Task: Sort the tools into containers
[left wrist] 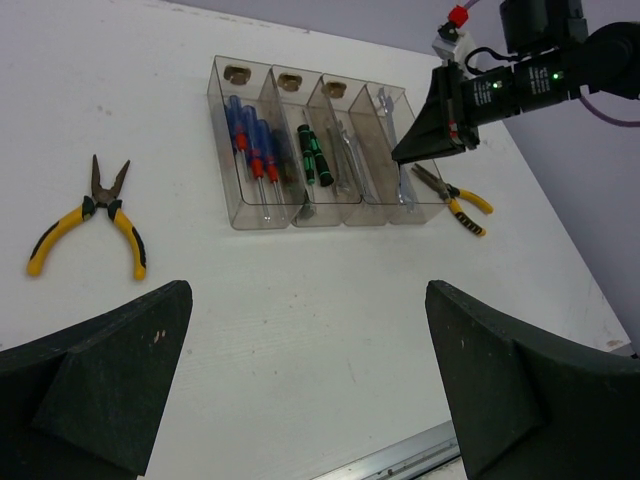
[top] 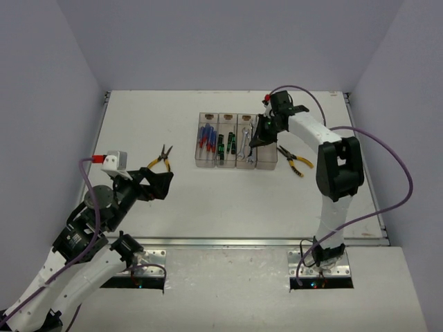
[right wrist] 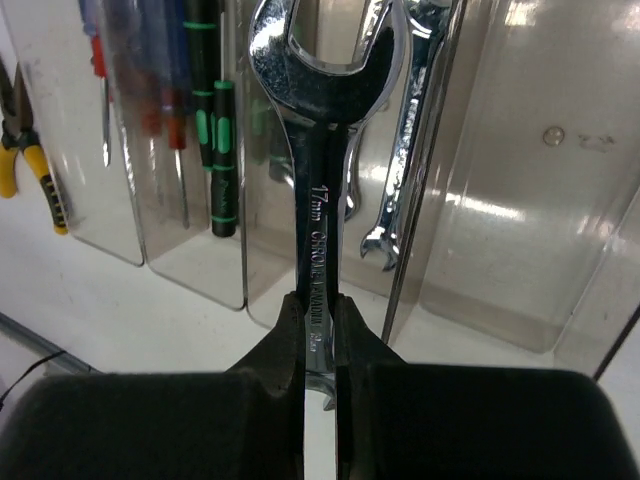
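Four joined clear bins (top: 268, 160) stand in a row at mid-table. The leftmost holds blue-handled screwdrivers (top: 205, 138), the second black-and-green screwdrivers (top: 225, 144), and the third two silver wrenches (top: 245, 144). My right gripper (top: 256, 142) is shut on another silver wrench (right wrist: 318, 150) and holds it above the right-hand bins, about over the third. In the right wrist view the gripper (right wrist: 318, 320) grips the wrench's shank. Yellow-handled pliers (top: 159, 160) lie left of the bins, and a second pair (top: 294, 160) lies to the right. My left gripper (top: 160, 185) is open and empty, just near of the left pliers.
The left wrist view shows the bins (left wrist: 395, 205), the left pliers (left wrist: 95, 220), the right pliers (left wrist: 455, 197) and my left gripper (left wrist: 308, 300) above bare table. A metal strip (top: 228, 242) runs along the table's near edge. Grey walls enclose the table.
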{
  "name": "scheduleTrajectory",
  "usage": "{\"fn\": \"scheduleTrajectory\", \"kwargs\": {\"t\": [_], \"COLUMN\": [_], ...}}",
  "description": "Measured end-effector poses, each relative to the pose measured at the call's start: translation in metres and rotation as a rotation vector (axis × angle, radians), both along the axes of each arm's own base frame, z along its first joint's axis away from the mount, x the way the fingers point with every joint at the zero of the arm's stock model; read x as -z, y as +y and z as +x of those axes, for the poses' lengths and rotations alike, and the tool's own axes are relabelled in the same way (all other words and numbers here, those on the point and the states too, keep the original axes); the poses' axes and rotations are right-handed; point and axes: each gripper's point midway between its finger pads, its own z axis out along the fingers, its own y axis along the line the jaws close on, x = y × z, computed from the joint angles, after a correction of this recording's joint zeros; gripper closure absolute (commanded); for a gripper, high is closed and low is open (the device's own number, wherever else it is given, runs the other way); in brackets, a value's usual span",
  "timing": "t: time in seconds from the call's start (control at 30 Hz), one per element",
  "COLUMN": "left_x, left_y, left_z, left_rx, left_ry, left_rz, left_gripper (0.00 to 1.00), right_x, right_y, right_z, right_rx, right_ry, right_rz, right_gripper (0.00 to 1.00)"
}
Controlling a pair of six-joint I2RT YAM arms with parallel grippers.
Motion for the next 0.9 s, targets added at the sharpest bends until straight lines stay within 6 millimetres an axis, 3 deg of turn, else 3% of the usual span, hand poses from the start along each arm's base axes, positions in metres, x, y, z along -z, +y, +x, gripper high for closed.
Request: {"fn": "scheduleTrajectory", "kwargs": {"t": [0.17, 0.27, 0.33, 0.47, 0.7, 0.8, 0.9], "left_x": [0.002, 0.004, 0.005, 0.005, 0.005, 0.004, 0.002], "left_y": [-0.001, -0.003, -0.003, -0.003, -0.003, -0.002, -0.001], "left_z": [0.001, 0.002, 0.002, 0.002, 0.002, 0.002, 0.001], "left_rx": [0.002, 0.005, 0.005, 0.005, 0.005, 0.004, 0.004], "left_ry": [0.009, 0.016, 0.019, 0.019, 0.019, 0.016, 0.008], "left_rz": [0.007, 0.011, 0.013, 0.013, 0.013, 0.011, 0.005], "left_gripper": [0.0, 0.0, 0.0, 0.0, 0.0, 0.0, 0.0], "right_x": [0.016, 0.017, 0.019, 0.017, -0.007, -0.037, -0.072], "right_y": [0.011, 0.02, 0.022, 0.023, 0.011, -0.011, -0.047], "right_z": [0.034, 0.05, 0.051, 0.048, 0.036, 0.012, -0.011], "right_rx": [0.009, 0.004, 0.003, -0.003, -0.042, -0.07, -0.068], "right_ry": [0.03, 0.009, 0.014, 0.028, -0.02, -0.083, -0.171], "right_rz": [-0.027, -0.031, -0.038, -0.061, -0.119, -0.161, -0.208], "right_gripper": [1.0, 0.8, 0.6, 0.35, 0.37, 0.45, 0.54]}}
